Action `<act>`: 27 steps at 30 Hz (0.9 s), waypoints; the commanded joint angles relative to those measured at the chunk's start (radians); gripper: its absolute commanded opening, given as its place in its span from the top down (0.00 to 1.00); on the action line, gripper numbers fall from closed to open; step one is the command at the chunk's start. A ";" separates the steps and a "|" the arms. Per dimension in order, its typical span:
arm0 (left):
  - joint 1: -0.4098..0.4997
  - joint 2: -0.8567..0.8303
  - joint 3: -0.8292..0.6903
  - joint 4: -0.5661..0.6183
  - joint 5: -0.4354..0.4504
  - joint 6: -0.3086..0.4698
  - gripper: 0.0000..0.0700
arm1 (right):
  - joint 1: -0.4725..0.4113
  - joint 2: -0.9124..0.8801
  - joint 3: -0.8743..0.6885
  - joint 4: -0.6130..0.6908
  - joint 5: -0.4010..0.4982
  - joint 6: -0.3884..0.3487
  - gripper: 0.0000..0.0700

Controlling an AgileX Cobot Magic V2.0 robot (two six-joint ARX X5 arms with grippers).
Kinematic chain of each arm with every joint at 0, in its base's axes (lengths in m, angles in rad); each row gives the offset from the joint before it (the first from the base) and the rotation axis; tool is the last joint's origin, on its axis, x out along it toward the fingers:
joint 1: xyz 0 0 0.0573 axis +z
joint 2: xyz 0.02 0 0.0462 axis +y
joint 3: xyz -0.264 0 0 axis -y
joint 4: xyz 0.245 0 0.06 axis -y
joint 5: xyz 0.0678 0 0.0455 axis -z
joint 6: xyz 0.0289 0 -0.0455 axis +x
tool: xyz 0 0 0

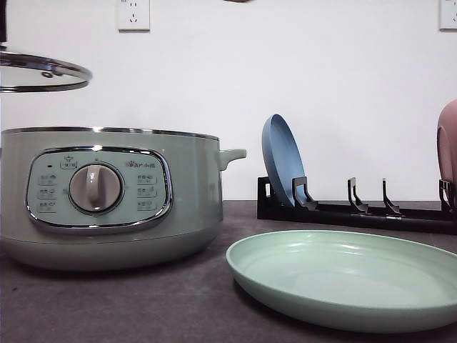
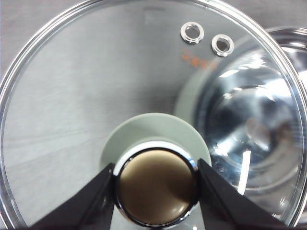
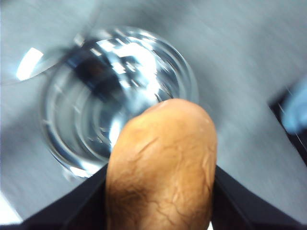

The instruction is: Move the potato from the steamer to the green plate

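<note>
The right tool [image 3: 160, 191] is clamped on the potato [image 3: 162, 167], which fills the lower middle of the right wrist view above the open steamer [image 1: 107, 200] — already lifted out, by the look of it. The left tool [image 2: 156, 191] grips the knob [image 2: 156, 187] of the glass lid [image 1: 43, 71], held up at the upper left of the front view. The green plate [image 1: 343, 314] waits at lower right on the desk [image 1: 143, 307]. The potato looks firm and weighty, its skin finely creased — best held across its middle.
</note>
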 commanded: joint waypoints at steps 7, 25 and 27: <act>-0.102 -0.005 0.037 0.041 0.009 0.001 0.99 | -0.020 -0.217 -0.420 0.194 -0.001 -0.016 0.72; -0.287 -0.005 0.037 0.046 0.009 0.000 0.99 | -0.059 -0.386 -1.085 0.612 -0.061 0.015 0.72; -0.296 -0.005 0.037 0.047 0.009 -0.002 0.99 | -0.059 -0.384 -1.143 0.677 -0.055 0.026 0.72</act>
